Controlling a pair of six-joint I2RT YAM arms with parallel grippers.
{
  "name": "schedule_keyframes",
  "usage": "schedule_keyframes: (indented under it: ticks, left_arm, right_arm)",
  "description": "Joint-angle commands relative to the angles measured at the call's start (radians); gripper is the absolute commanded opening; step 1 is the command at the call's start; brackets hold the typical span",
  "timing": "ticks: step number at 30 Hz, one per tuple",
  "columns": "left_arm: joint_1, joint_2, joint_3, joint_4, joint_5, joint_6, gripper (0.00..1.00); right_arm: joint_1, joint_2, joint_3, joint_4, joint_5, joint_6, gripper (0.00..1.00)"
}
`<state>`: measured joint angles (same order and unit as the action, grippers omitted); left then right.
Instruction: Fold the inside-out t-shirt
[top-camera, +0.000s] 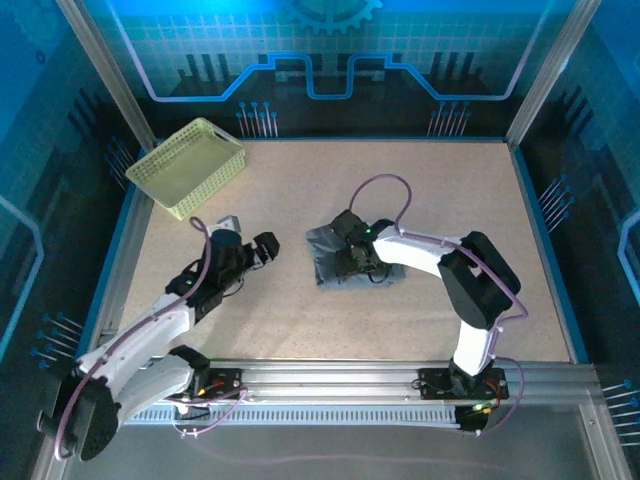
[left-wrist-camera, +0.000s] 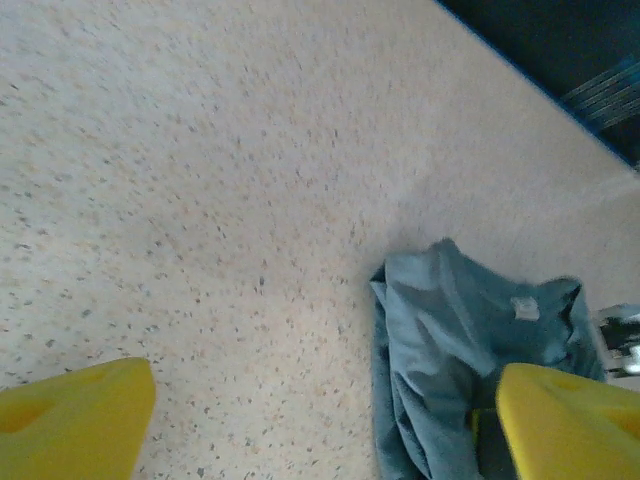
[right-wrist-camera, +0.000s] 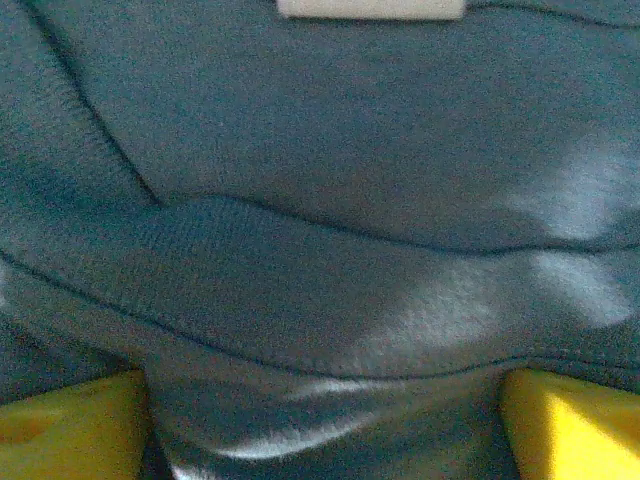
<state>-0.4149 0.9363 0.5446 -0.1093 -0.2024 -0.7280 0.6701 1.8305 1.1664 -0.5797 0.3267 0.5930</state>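
- Right hand (top-camera: 353, 260) is down on the inside-out t-shirt (top-camera: 325, 268). Fingers are spread wide with a ridge of cloth between them, not pinched.
- Left hand (top-camera: 266, 250) is open and empty, over bare table (top-camera: 430, 180) just beside the shirt, on its basket (top-camera: 188, 165) side.
- Shirt is a compact, folded rectangle well apart from the basket, off its near-right corner.
- Step, my read: moving the folded shirt aside. Next move calls for closing on that ridge, with the left hand staying open and empty.
- Right wrist view gives seams and a white tag (right-wrist-camera: 370, 8) up close. Top view gives the folded outline. Left wrist view gives its creased edge.
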Motion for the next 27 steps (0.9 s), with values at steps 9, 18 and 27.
schedule_keyframes:
  ticks: [9, 18, 27]
  left_arm:
    - [0.084, -0.133, -0.009, -0.105, -0.072, 0.044, 0.99]
    - [0.128, -0.128, -0.003, -0.118, -0.075, 0.105, 0.99]
    - [0.148, -0.059, -0.014, -0.047, -0.192, 0.276, 0.99]
  right_arm:
    - [-0.439, 0.226, 0.321, -0.118, 0.0, -0.426, 0.9]
    - [-0.689, 0.437, 0.614, -0.159, -0.024, -0.587, 0.9]
    - [-0.72, 0.438, 0.78, -0.236, -0.086, -0.613, 0.91]
